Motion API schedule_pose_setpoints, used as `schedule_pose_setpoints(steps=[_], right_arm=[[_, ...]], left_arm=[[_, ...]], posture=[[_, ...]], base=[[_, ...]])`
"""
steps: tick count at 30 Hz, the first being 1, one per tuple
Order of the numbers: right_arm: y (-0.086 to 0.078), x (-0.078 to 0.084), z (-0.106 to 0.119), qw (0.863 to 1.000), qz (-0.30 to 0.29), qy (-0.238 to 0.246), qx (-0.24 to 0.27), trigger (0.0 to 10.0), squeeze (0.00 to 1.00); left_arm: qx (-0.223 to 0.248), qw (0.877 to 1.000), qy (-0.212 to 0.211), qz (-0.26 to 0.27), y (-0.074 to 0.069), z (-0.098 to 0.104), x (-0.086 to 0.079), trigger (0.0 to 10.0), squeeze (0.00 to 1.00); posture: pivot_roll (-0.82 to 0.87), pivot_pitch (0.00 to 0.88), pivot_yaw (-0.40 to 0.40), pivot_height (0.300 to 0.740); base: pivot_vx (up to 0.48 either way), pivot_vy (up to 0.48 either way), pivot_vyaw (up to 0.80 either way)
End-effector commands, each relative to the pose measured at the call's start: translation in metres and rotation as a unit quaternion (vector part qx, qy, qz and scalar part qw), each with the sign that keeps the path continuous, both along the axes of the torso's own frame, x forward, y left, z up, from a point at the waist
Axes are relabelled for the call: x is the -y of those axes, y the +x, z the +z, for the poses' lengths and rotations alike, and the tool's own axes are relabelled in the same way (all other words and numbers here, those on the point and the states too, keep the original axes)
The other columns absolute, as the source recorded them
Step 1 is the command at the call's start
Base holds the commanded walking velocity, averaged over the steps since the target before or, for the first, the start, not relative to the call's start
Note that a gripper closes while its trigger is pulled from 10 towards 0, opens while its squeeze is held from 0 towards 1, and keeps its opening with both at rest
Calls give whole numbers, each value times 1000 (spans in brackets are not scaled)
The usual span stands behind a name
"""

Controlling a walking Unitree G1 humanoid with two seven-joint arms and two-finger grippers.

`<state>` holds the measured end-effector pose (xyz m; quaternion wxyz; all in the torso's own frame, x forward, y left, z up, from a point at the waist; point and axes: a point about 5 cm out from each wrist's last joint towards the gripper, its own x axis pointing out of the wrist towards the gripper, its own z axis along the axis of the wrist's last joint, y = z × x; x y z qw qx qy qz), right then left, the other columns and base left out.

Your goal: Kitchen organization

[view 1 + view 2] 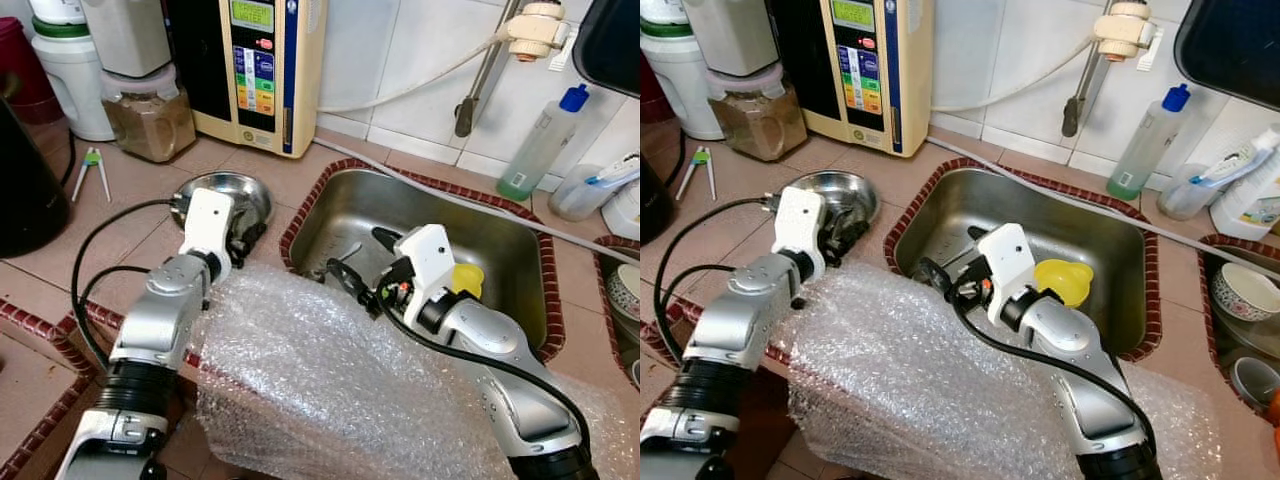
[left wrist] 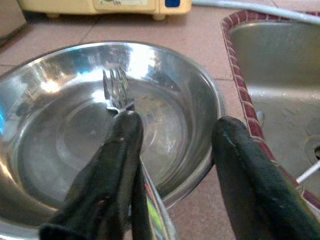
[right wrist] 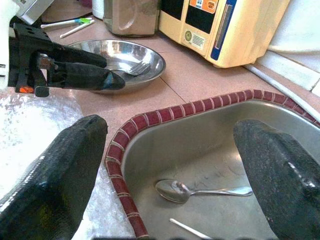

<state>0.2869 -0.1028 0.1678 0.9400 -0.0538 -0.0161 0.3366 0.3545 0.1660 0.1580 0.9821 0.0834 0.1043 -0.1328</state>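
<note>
Leftmost, left gripper (image 2: 172, 150) over round shiny steel bowl (image 1: 245, 190) on tiled tabletop (image 1: 130, 210), jaws apart, metal fork (image 2: 116, 92) lying in bowl beside one finger. Crinkled clear bubble wrap (image 1: 300, 370) across tabletop edge. Right gripper (image 3: 172, 165) over steel sink (image 1: 520, 270), jaws wide apart; steel spoon (image 3: 192, 190) on sink floor.

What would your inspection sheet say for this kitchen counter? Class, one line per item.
Surface: tiled counter with an inset steel sink.
Job's things: fork in the steel bowl; spoon in the sink.
Clutter: bubble wrap, yellow cup, soap bottle.
End effectors: left end effector open over the bowl, one finger against the fork; right end effector open over the sink.
Cables: black cable along the left arm.
Surroundings: water purifier, white wall tiles.
</note>
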Motion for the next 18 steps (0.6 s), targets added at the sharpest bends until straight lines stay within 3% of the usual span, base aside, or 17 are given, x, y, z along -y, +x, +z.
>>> schedule_pose_setpoints(steps=[1,18], right_arm=[[2,2,-2,1000,-4,-6,-3,10000,0],[5,1,-3,1000,-3,-11,-3,10000,0]], left_arm=[[-9,1000,12,0,2,2,-4,0,0],[-5,1000,25,-10,4,9,-13,0,0]], posture=[[77,92,-75,740],[81,86,-82,740]], base=[[0,0,0],[0,0,0]])
